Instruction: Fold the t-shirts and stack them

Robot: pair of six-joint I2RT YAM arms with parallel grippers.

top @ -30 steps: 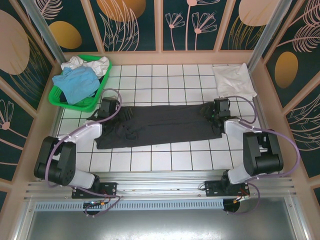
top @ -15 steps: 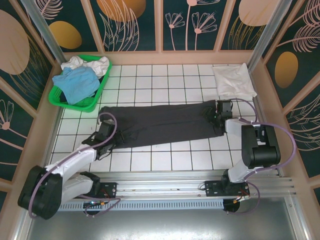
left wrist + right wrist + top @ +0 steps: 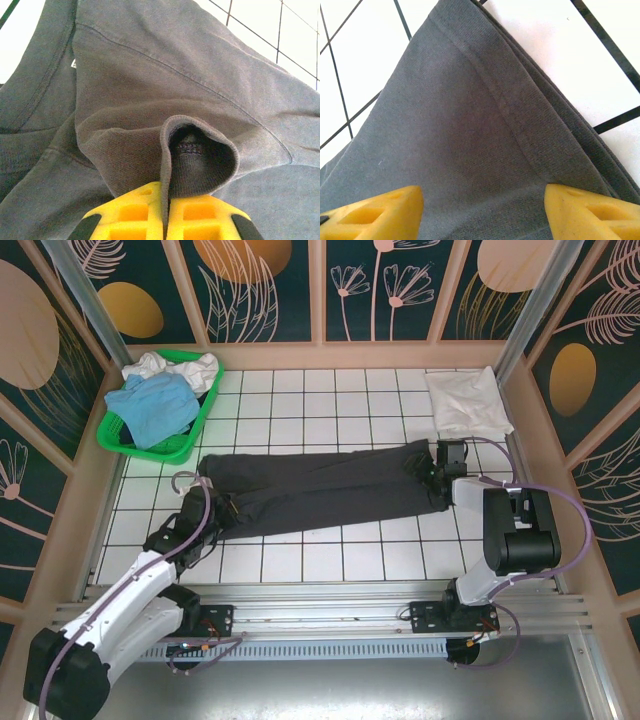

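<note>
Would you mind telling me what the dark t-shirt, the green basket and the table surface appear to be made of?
Dark t-shirt: matte knitted jersey, probably cotton; fine knit texture and stitched hems show. Green basket: likely moulded plastic; uniform bright colour, rigid rim. Table: smooth white squares with dark lines, tile or printed sheet; I cannot tell which.

Bright, even light; faint soft shadows

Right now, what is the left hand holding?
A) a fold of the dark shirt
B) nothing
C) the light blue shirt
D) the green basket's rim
A: in the left wrist view, the left hand is shut on a bunched fold of the dark shirt.
</note>
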